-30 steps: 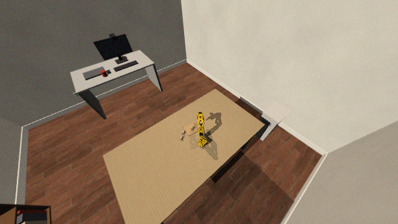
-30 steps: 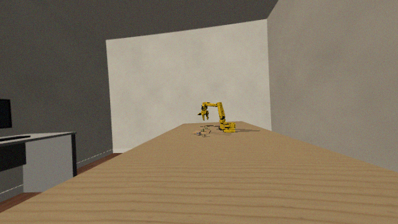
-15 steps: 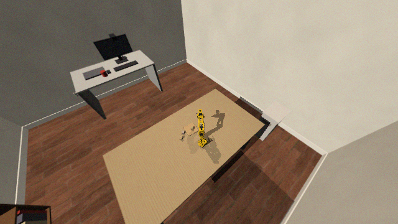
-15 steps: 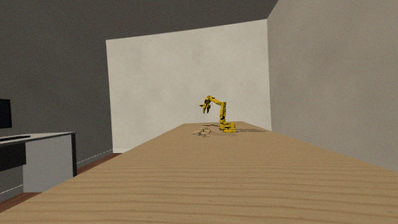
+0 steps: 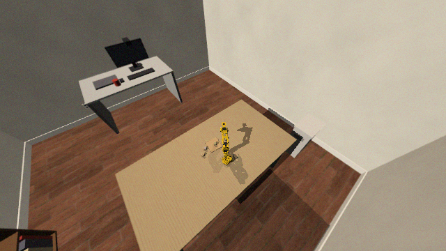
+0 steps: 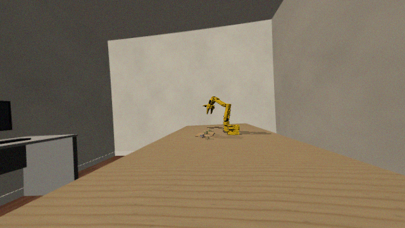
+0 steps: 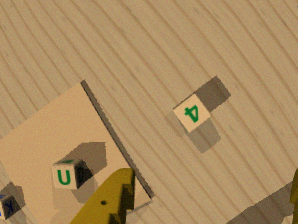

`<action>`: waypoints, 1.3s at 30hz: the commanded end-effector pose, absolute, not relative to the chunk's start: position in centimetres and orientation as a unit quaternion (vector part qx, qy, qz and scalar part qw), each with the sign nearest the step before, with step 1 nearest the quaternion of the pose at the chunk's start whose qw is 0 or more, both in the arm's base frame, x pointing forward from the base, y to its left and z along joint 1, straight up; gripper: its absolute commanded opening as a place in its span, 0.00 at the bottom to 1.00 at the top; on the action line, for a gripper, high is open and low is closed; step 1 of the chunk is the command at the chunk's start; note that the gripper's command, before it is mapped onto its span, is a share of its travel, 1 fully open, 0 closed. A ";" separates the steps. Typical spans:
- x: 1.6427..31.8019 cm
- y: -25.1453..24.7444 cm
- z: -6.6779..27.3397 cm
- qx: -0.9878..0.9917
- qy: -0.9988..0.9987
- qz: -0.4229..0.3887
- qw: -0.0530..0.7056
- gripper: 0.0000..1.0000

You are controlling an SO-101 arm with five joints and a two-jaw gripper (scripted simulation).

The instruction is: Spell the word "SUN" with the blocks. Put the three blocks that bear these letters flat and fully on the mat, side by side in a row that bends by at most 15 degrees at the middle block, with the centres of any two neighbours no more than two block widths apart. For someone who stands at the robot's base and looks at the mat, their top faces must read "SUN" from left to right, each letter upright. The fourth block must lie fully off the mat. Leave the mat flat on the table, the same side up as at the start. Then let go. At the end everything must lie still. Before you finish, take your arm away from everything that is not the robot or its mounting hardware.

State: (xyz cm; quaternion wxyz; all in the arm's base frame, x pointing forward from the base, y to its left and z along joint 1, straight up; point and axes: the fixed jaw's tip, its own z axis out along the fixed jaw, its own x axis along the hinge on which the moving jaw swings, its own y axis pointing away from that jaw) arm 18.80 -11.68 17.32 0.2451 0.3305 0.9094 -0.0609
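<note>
Down on the mat (image 5: 211, 147) (image 6: 211, 135) (image 7: 40, 130), U block (image 6: 205, 132) (image 7: 65, 176), lower than open pincer (image 5: 224, 124) (image 6: 209, 113) (image 7: 211, 179)

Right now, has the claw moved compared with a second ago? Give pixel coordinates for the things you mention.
Yes, upward. In the exterior view, the claw (image 5: 224, 125) (image 6: 209, 113) (image 7: 212, 172) hangs higher above the wooden tabletop (image 5: 167, 195) (image 6: 202, 183) (image 7: 240, 40) than it did a second ago.
</note>
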 end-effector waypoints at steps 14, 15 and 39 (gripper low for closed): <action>22.2 -2.5 16.3 0.300 0.919 0.044 0.253 0.32; 22.2 -1.9 16.1 0.298 0.920 0.050 0.250 0.32; 22.6 0.3 11.9 0.298 0.942 0.045 0.149 0.32</action>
